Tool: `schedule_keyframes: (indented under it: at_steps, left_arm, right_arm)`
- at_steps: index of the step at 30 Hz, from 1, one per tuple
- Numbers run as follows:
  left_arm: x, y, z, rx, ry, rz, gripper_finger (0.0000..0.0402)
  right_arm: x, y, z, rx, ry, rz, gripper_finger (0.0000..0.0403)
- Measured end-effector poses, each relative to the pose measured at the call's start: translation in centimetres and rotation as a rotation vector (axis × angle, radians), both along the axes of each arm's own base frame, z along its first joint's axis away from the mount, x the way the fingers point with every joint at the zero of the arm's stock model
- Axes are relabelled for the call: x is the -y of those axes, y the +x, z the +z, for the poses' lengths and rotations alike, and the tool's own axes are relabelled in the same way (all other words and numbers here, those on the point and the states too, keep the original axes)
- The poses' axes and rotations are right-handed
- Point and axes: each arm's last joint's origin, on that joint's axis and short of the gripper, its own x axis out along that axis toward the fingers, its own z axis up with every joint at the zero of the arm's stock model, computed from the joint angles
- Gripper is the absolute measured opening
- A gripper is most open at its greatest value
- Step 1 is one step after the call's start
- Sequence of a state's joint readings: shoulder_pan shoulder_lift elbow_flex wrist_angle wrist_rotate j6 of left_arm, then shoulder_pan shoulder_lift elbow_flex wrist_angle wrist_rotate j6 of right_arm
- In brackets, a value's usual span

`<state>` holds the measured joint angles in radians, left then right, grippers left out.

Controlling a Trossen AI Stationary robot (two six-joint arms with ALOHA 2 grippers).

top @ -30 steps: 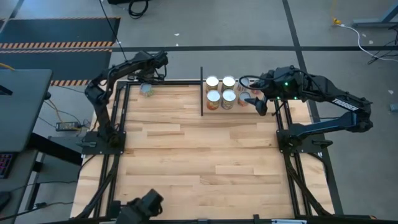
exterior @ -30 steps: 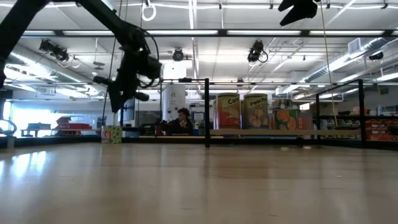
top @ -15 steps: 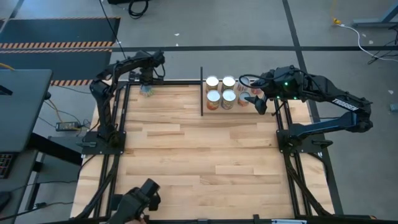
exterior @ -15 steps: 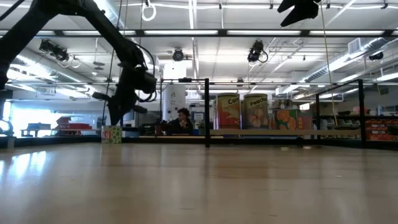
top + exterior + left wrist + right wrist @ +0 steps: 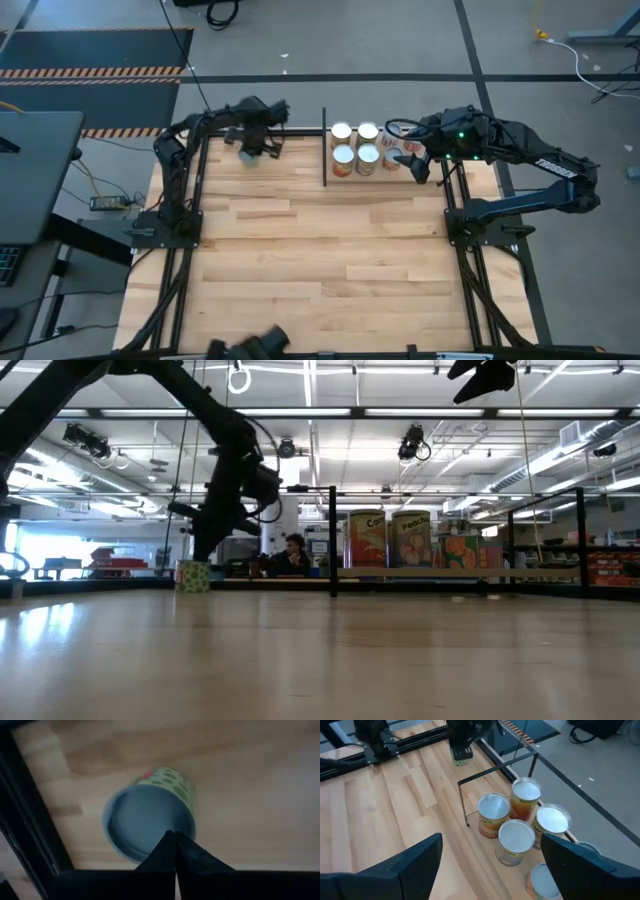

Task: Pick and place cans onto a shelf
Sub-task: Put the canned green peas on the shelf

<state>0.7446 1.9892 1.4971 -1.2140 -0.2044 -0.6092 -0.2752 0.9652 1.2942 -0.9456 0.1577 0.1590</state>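
Observation:
A green-spotted can (image 5: 150, 815) with a grey-blue top stands upright on the tabletop near the far left; it also shows in the low view (image 5: 193, 576). My left gripper (image 5: 174, 834) is shut, pointing down over the can's top. Several cans (image 5: 355, 147) with shiny tops stand together on the shelf (image 5: 460, 572), a light board with thin black posts (image 5: 325, 150) at the far middle. My right gripper (image 5: 418, 165) is open and empty, hovering just right of those cans. My left gripper's shut fingertips (image 5: 170, 845) come from above, pointing down, and meet the green-spotted can's top just inside its rim (image 5: 150, 852). The can stands upright on its base on the tabletop. The fingers themselves hide the exact spot they touch.
The black table frame (image 5: 30, 820) runs close beside the green-spotted can along the far edge. The wooden tabletop (image 5: 330, 260) stretches toward the near edge. A person (image 5: 292, 552) sits in the room beyond the table.
My left gripper has gone down and toward the table's right edge, a little toward the near edge. The green-spotted can has slid along the table the same way, still upright.

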Motion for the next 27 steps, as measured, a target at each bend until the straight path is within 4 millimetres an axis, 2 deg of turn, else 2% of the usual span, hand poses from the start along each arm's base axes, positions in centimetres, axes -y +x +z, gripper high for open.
schedule_keyframes:
  at_steps: [5, 8, 12, 15, 18, 21, 25, 27]
  left_arm:
    - [5.7, 4.3, 0.0, 0.02, -0.015, -0.099, 0.0]
    - [9.1, 6.0, 0.2, 0.037, -0.027, -0.15, 0.0]
    - [13.5, 7.1, 2.1, 0.084, -0.002, -0.194, 0.0]
    - [16.0, 7.0, 4.3, 0.12, 0.055, -0.241, 0.0]
    - [16.4, 6.2, 5.5, 0.095, 0.129, -0.262, 0.0]
    - [14.9, 4.9, 5.6, 0.037, 0.149, -0.296, 0.0]
    - [12.5, 2.0, 3.6, 0.08, 0.148, -0.282, 0.0]
    - [11.3, 0.5, 2.4, 0.164, 0.183, -0.269, 0.0]
  right_arm:
    - [-0.5, -0.6, -0.1, -0.014, 0.046, 0.054, 0.0345]
    - [-1.2, -1.2, -0.2, -0.032, 0.073, 0.075, 0.0345]
    - [-2.0, -2.1, -0.2, -0.035, 0.099, 0.104, 0.0345]
    - [-2.5, -2.6, -0.1, -0.025, 0.109, 0.121, 0.0345]
    - [-2.8, -2.7, 0.0, -0.017, 0.111, 0.144, 0.0345]
    - [-3.3, -2.6, 0.0, -0.013, 0.133, 0.163, 0.0345]
    - [-4.1, -2.5, 0.0, -0.001, 0.186, 0.176, 0.0345]
    - [-4.4, -2.5, 0.0, 0.005, 0.195, 0.165, 0.0345]
